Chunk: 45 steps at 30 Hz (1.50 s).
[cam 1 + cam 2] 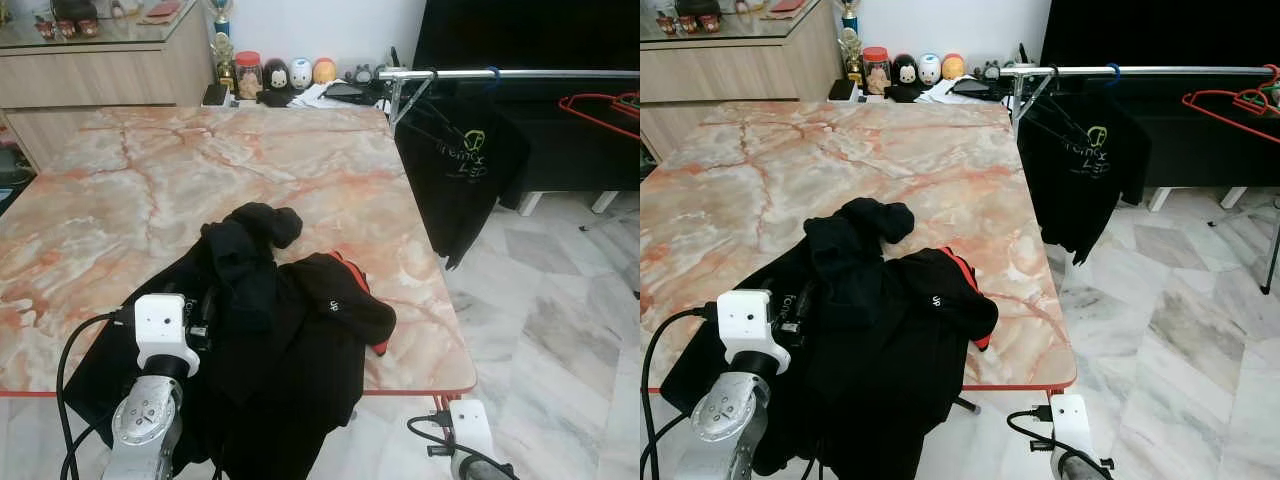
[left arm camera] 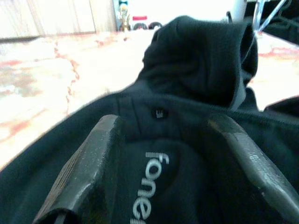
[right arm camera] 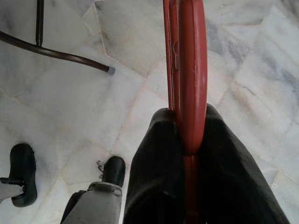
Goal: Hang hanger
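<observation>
A red plastic hanger (image 3: 191,56) is clamped between the two black fingers of my right gripper (image 3: 187,116), held low over the white marble floor. That arm's wrist (image 1: 470,430) sits below the table's near right corner. My left gripper (image 2: 163,126) is open over a heap of black clothes (image 1: 270,330) on the table, its fingers (image 2: 88,163) astride a black garment with white lettering. The silver rail (image 1: 510,73) runs beyond the table's far right corner, and a black T-shirt (image 1: 460,170) hangs from it on a hanger.
The pink-veined marble table (image 1: 150,190) fills the left and middle. Jars and small figures (image 1: 275,75) line its far edge by a wooden cabinet (image 1: 90,80). Another red hanger (image 1: 600,110) lies at the far right. A dark table leg (image 3: 56,53) crosses the floor.
</observation>
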Motion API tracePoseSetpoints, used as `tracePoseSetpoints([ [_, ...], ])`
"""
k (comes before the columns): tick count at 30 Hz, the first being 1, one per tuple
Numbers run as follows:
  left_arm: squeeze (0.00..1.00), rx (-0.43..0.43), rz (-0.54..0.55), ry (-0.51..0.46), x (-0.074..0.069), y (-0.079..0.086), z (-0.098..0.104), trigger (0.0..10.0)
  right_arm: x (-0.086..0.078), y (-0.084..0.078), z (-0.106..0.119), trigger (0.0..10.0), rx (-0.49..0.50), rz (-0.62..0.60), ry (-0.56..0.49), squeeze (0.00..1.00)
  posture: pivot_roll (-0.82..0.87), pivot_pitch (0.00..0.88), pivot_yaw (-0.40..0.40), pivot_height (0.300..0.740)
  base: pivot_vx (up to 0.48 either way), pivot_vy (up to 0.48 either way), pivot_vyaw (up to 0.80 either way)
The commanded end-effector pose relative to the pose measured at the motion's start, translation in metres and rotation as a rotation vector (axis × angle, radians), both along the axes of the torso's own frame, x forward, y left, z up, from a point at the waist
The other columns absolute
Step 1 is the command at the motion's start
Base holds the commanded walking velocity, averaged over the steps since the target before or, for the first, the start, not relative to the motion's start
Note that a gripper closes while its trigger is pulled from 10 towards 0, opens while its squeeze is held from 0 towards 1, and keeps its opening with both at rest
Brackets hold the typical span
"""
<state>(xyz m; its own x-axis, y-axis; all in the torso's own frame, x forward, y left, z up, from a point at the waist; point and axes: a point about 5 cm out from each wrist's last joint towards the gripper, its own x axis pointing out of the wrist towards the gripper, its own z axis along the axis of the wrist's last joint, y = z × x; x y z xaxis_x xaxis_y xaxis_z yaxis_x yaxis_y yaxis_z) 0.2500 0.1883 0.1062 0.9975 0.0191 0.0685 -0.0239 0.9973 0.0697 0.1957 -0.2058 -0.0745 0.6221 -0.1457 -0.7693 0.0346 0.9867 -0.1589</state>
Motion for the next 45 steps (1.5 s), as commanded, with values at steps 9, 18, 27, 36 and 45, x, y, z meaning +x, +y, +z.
tracePoseSetpoints([
  [9, 0.00, -0.011, 0.008, -0.021, 0.009, 0.000, 0.000, 10.0, 0.002, 0.002, 0.000, 10.0, -0.001, 0.002, 0.031, 0.00, 0.08, 0.000, -0.049, 0.740, -0.027, 0.000, 0.00],
  [18, 0.00, -0.006, 0.018, -0.024, 0.007, 0.003, -0.001, 10.0, 0.003, 0.004, 0.000, 10.0, -0.002, 0.022, 0.038, 0.00, 0.09, 0.000, -0.051, 0.740, -0.251, 0.000, 0.00],
  [27, 0.00, -0.007, 0.021, -0.034, 0.009, 0.003, 0.000, 10.0, 0.004, 0.005, 0.000, 10.0, -0.004, 0.026, 0.045, 0.00, 0.09, 0.000, -0.052, 0.740, -0.252, 0.000, 0.00],
  [36, 0.00, -0.003, 0.020, -0.032, 0.011, 0.005, 0.000, 10.0, 0.003, 0.005, -0.001, 10.0, -0.005, 0.030, 0.054, 0.00, 0.09, 0.000, -0.051, 0.740, -0.252, 0.000, 0.00],
  [45, 0.00, 0.016, 0.040, 0.024, 0.013, 0.016, -0.013, 10.0, 0.003, 0.006, -0.001, 10.0, -0.009, 0.032, 0.063, 0.00, 0.09, 0.000, -0.044, 0.740, -0.251, 0.000, 0.00],
])
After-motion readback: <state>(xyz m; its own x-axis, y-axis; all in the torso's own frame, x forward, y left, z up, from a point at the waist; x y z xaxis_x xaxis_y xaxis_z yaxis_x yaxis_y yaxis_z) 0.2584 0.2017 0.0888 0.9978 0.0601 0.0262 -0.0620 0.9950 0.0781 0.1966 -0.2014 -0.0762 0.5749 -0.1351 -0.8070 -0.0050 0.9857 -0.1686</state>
